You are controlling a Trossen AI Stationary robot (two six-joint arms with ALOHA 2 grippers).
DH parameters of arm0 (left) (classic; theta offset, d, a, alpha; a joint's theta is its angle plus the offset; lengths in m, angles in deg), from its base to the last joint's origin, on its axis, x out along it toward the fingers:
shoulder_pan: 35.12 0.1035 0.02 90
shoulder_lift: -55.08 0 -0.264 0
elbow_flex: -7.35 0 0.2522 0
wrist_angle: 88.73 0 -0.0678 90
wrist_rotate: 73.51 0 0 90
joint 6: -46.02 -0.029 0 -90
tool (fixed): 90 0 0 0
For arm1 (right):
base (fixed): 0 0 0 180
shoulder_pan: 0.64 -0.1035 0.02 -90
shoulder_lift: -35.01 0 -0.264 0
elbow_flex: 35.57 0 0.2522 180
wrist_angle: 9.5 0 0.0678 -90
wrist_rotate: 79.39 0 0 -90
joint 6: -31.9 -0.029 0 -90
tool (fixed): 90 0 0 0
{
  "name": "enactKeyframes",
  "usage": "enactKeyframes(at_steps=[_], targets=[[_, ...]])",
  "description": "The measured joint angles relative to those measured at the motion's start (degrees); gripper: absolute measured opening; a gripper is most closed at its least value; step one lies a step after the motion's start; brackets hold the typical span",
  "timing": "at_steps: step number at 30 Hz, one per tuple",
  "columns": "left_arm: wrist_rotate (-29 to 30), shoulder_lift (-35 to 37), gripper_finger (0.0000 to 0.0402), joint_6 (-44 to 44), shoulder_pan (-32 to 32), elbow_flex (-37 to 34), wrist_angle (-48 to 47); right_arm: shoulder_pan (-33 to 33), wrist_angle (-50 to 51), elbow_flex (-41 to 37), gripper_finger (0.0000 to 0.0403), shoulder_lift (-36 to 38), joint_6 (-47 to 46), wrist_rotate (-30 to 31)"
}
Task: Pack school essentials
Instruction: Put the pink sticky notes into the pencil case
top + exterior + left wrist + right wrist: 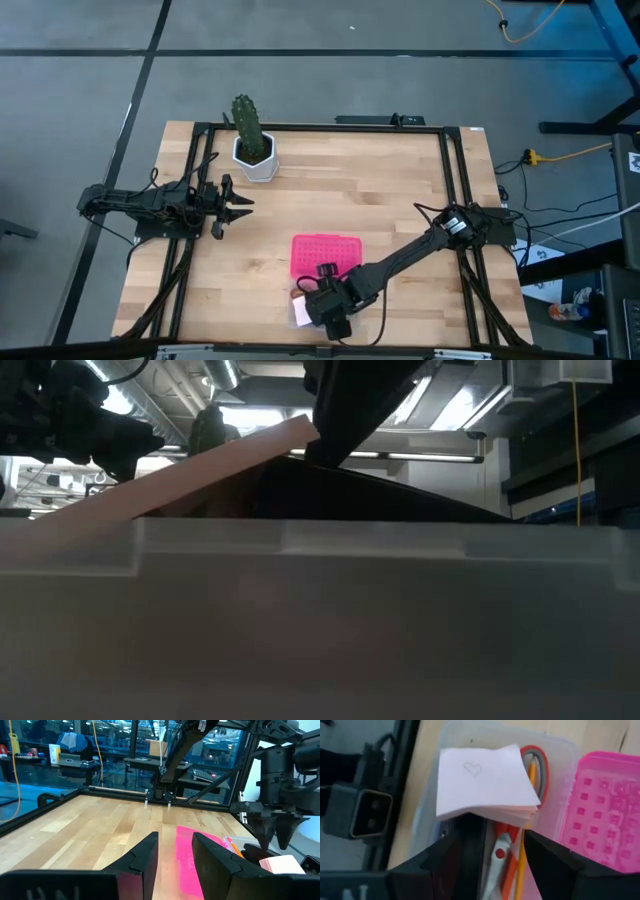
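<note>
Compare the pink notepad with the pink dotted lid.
The notepad is pale pink, plain but for a small drawn heart; the lid is bright pink with a grid of raised dots. The notepad is a thick stack, propped tilted over the scissors in the clear box; the lid lies flat on the table beside the box. Both are pink and rectangular.

Part of the red-handled scissors (497,854) and the thin orange pencil (524,865) is hidden beneath the pale pink square notepad (482,781). In the low view, the clear plastic box (320,620) is blurred and the lower part of the picture is blocked. Beside the notepad, the dotted pink lid (605,815) is cut off by the picture's edge.
</note>
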Motion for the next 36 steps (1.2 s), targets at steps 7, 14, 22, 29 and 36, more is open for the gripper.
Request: enactKeyframes(at_steps=[7,14,22,29,36], targets=[[0.0,0.0,0.0114,0.0,0.0,0.0,0.0,-2.5,-1.5,0.0,0.022,0.0,-0.6,5.0],[0.0,0.0,0.0114,0.0,0.0,0.0,0.0,-2.6,-3.7,0.0,0.022,-1.0,-0.8,5.1],[0.0,0.0,0.0114,0.0,0.0,0.0,0.0,-2.6,-6.9,0.0,0.022,-1.1,-0.7,5.1],[0.0,0.0,0.0114,0.0,0.0,0.0,0.0,-2.1,-7.8,0.0,0.022,-2.9,-0.7,4.7],[0.0,0.0,0.0114,0.0,0.0,0.0,0.0,-1.4,-9.1,0.0,0.022,-3.8,-1.9,4.7]])
